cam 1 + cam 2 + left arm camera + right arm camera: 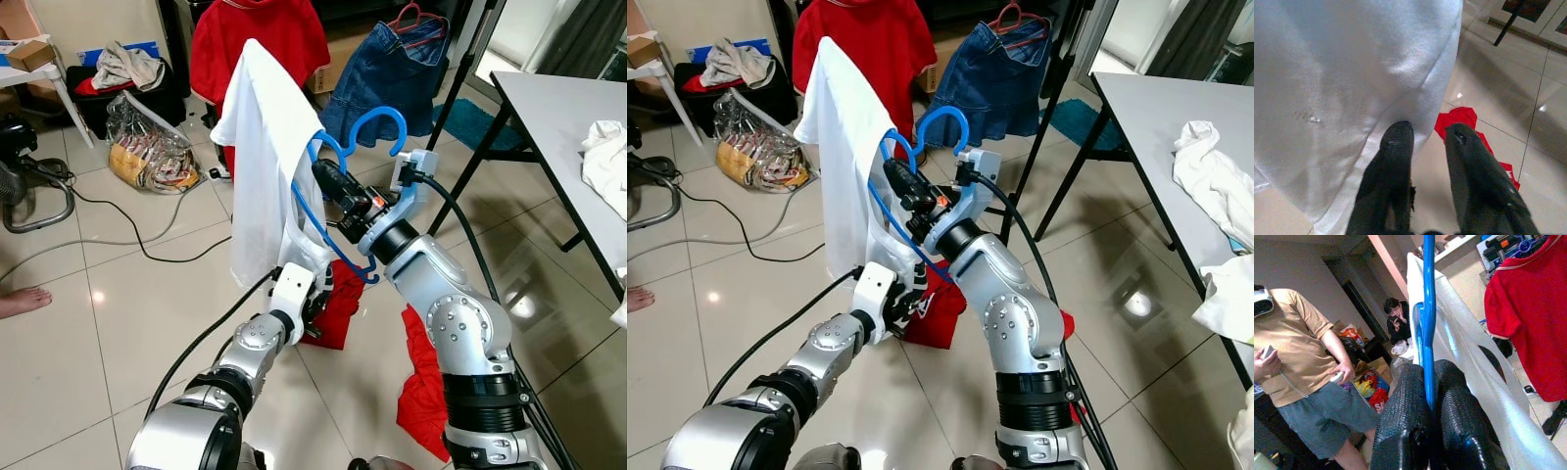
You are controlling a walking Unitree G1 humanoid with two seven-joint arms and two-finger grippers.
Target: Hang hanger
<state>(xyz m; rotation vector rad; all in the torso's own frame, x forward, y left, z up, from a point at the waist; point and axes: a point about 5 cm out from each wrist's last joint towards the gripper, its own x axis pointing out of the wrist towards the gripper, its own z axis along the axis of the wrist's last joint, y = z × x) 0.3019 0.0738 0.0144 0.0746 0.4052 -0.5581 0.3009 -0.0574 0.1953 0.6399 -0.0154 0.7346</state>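
— Two eye views: our right gripper (328,176) is clamped on the blue hanger (364,132), held high with the white shirt (265,157) draped over it.

— Wrist views: thin, stiff plastic pinched tight; our left gripper (1425,147) gapes beside the soft, light hem.

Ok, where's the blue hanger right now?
The blue hanger is pinched in the right gripper, centre of the head views, carrying the white shirt in front of the hanging red shirt.

Shirt (263,166) draped on hanger (338,186), up front between both arms; table (558,108) off right; bagged clutter (147,152) back left on floor (118,294).
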